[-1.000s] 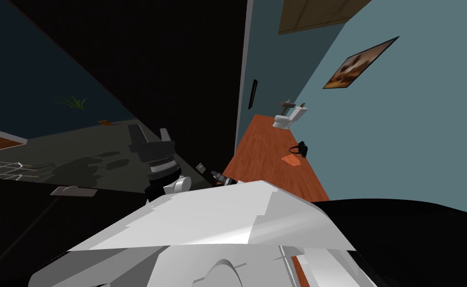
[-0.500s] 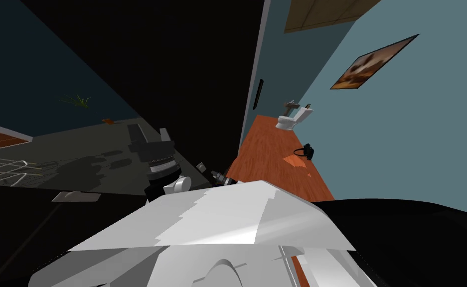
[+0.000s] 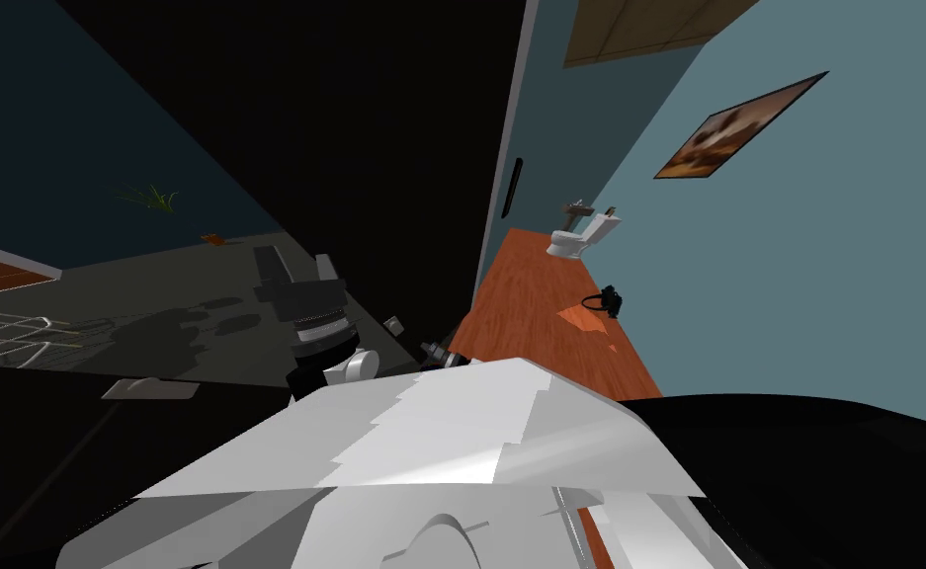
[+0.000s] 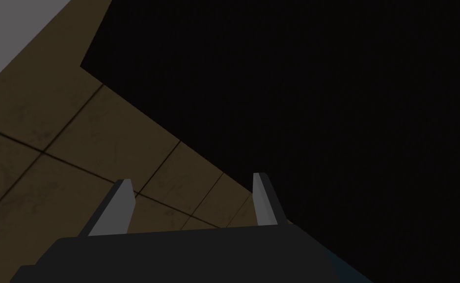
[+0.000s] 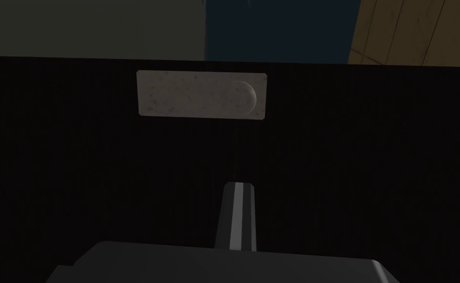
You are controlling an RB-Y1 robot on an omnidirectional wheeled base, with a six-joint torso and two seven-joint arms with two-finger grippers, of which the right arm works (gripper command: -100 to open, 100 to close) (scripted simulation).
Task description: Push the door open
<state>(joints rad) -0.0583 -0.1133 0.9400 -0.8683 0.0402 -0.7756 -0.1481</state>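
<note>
- Pointing the right tool (image 5: 237, 189), fingers (image 5: 237, 216) pressed together, at the face of the black door (image 5: 332, 147), near its pale grey handle plate (image 5: 202, 94).
- Holding the left tool (image 4: 192, 178) raised beside it, fingers (image 4: 118, 206) standing well apart.

white toilet (image 3: 579, 234) on reddish floor (image 3: 530, 306), framed picture (image 3: 740, 126) on the blue wall (image 3: 826, 277)

Matt black door (image 5: 351, 162), speckled grey plate (image 5: 189, 96) on it, perhaps dull metal, reddish wood-grain floor (image 3: 540, 306) with a slight sheen, smudged tan tiles (image 4: 37, 162), smooth white toilet (image 3: 577, 237).
</note>
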